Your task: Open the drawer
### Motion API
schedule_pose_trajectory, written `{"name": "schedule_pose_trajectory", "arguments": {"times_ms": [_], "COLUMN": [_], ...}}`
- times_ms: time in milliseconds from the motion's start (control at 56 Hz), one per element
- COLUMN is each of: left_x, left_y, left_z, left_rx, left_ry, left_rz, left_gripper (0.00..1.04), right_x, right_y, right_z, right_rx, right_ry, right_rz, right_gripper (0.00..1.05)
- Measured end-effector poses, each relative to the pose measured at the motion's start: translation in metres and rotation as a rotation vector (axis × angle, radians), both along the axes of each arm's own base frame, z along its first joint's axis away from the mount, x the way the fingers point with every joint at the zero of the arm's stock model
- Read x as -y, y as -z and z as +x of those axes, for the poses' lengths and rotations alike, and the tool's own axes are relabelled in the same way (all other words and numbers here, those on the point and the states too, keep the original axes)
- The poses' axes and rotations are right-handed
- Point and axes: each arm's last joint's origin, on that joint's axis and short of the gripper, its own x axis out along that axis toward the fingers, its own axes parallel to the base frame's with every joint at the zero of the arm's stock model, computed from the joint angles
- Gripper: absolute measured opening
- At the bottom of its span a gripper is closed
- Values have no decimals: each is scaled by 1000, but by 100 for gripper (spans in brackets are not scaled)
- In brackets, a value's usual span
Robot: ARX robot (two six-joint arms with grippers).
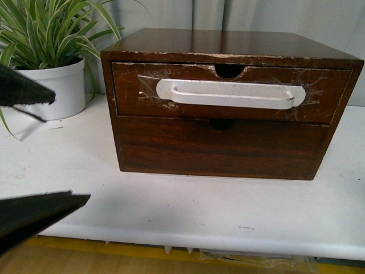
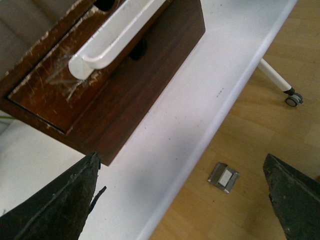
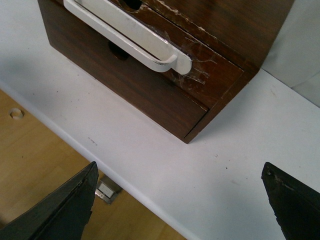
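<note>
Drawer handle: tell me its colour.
White handle, taped onto the dark brown drawer front; it shows best in the front view.

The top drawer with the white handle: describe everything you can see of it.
The drawer is a dark brown wooden front, scratched, its top edge chipped around a half-round notch. A long white plastic handle lies level across it, held by clear tape at both ends. It sits shut in the box, above a plain front.

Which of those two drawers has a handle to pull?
The upper drawer: a long white handle is taped across it. The lower drawer has a plain front.
</note>
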Motion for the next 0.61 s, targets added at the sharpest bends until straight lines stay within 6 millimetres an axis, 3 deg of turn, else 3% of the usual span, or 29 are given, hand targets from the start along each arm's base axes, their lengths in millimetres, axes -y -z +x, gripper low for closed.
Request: {"name": "schedule_pose_trajectory", "arguments": {"times_ms": [304,607], "left_x": [24,48], "left_y": [-25,-27], "left_z": [25,40], "left_rx": [0,-22], "left_ry": [94,156], "left_rz": [46,112], "left_gripper": [99,99], "right_x": [-7,-8], "right_y": [-11,-6], "right_z": [19,32], "right_rx": [-27,-72], "right_ry": [-96,-144], "right_rz": [-108,-168], "right_gripper": [96,96]}}
